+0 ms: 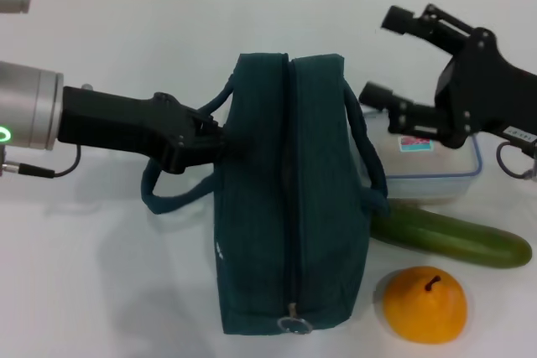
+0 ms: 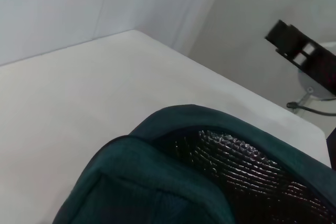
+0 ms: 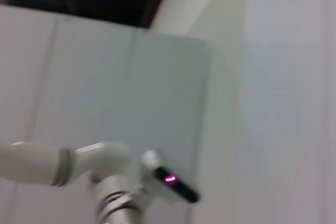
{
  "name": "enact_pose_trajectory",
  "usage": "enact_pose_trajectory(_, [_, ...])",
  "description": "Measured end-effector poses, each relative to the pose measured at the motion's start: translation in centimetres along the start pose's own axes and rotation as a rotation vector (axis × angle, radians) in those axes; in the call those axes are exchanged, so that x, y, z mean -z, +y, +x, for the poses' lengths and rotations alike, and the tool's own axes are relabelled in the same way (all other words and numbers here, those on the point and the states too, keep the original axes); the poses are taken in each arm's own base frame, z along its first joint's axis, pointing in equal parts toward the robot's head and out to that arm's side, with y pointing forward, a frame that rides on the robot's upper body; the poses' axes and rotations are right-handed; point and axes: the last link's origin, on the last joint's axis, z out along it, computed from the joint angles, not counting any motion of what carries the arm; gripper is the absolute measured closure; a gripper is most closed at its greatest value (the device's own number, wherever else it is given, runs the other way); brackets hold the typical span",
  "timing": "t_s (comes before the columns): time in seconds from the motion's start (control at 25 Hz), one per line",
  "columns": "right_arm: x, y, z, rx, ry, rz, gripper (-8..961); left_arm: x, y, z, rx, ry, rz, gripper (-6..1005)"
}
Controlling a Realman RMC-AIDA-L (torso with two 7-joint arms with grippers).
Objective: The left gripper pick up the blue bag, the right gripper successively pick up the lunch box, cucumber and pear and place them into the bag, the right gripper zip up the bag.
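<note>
Head view: bag point(image 1: 285, 199) stands on the white table point(image 1: 101, 274), zip running toward the camera, ring pull point(image 1: 294, 324) at the near end; from here the zip line looks closed. Left wrist view contradicts that: the bag point(image 2: 157, 182) gapes at the end near that camera, foil lining point(image 2: 247, 166) visible inside, not seen from the head. Left pincer point(image 1: 220, 137) comes in from the left and sits against the bag's left upper side, right by the left handle point(image 1: 168, 194); its tips merge with the dark fabric, so I can't tell whether it's clamped on fabric or just touching. Right pincer point(image 1: 388, 58) hovers right of the bag above the lunch box point(image 1: 432, 169), fingers spread wide, holding nothing; one finger point(image 1: 403, 106) is just beside the bag's right handle point(image 1: 369, 157). Lunch box is touching or nearly touching the bag's right side. Cucumber point(image 1: 453, 236) lies in front of the box, one end at the bag. Pear point(image 1: 425, 303) is nearest, just in front of the cucumber, stem up. Right wrist view shows only wall panels and a white arm section point(image 3: 68, 163), blurred, none of the table items.
</note>
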Motion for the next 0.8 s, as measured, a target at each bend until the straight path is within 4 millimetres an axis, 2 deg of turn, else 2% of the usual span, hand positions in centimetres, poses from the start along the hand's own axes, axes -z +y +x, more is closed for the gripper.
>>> enact_pose_trajectory(0.12, [0.8, 0.1, 0.6, -0.037, -0.03, 0.102, 113, 0.0, -0.3, 0.3, -0.022, -0.001, 0.014, 670])
enact_pose_trajectory(0.32, [3.1, -0.3, 1.3, -0.207, -0.171, 0.331, 113, 0.1, -0.5, 0.7, -0.078, 0.009, 0.028, 899])
enact_pose_trajectory(0.44, [4.1, -0.5, 1.6, -0.305, -0.213, 0.408, 114, -0.1, -0.7, 1.0, -0.124, 0.027, 0.039, 954])
enact_pose_trajectory(0.52, [5.1, -0.7, 2.2, -0.478, -0.239, 0.477, 114, -0.2, -0.8, 1.1, -0.141, 0.034, 0.046, 954])
enact_pose_trajectory(0.8, [8.1, -0.2, 4.2, -0.705, -0.232, 0.639, 115, -0.7, -0.7, 1.4, -0.179, 0.043, 0.036, 954])
